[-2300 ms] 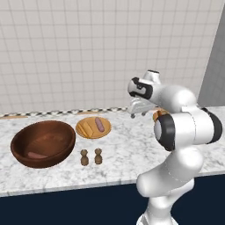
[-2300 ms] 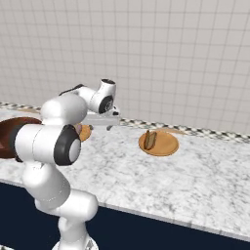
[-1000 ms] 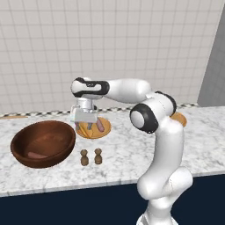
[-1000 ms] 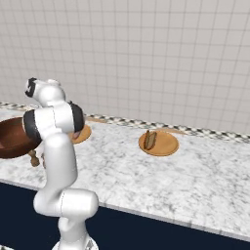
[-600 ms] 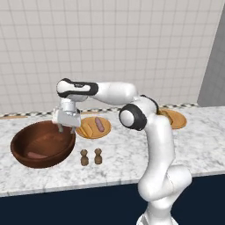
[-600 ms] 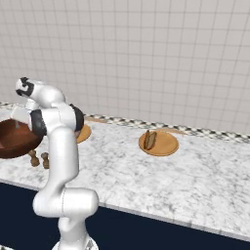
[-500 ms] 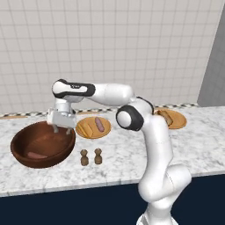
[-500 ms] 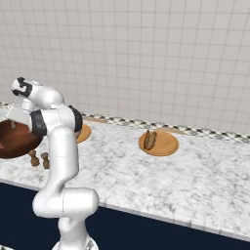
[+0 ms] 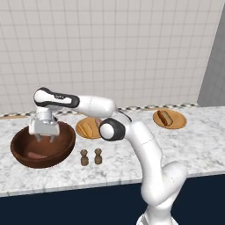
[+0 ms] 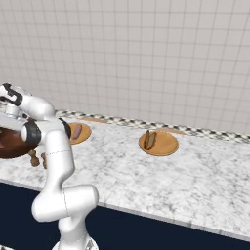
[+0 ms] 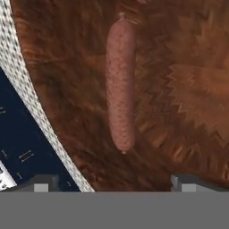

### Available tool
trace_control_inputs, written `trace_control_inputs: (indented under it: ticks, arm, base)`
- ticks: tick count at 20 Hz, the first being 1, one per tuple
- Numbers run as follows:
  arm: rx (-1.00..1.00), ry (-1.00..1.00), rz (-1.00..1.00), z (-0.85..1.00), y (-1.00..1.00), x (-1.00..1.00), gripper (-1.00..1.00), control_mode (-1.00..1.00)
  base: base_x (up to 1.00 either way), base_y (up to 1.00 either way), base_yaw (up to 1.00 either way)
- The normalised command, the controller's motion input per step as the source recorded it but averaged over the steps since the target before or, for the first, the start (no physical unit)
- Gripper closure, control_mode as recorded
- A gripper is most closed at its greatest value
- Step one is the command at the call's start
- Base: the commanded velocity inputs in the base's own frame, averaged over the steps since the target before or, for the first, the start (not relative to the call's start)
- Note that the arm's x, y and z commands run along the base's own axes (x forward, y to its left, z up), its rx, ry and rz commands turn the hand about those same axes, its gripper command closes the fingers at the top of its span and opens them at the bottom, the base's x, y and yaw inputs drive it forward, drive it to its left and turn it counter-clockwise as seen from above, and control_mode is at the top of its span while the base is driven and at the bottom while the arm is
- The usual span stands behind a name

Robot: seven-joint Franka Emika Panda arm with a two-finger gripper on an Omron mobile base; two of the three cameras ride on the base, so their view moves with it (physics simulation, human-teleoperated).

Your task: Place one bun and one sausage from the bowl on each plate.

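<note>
Wooden bowl (image 9: 26,161) under empty gripper (image 9: 45,138), jaws wide apart above sausage (image 11: 120,85).

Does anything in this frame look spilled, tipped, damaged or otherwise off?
Nothing stands out. One reddish-brown sausage lies flat in the dark reddish-brown wooden bowl, the open two-finger gripper above it. Both flat tan plates and the two small brown shakers sit upright on the marble counter.

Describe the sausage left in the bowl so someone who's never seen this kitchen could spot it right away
Start at the marble counter and find the big dark reddish-brown wooden bowl at its left end, under the open gripper. On the bowl's floor lies one long pinkish-brown sausage. Unlike the food on the flat tan plates, it lies alone inside the deep bowl.
</note>
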Motion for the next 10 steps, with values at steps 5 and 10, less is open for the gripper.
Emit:
trace_control_inputs:
  ticks: [5, 10]
  arm:
    - [0.05, -0.09, 0.14, -0.48, -0.08, -0.48, -1.00, -1.00]
    - [0.36, -0.14, 0.06, -0.54, -0.26, -0.65, -1.00, -1.00]
  base:
    - [0.00, 0.00, 0.00]
    - [0.00, 0.00, 0.00]
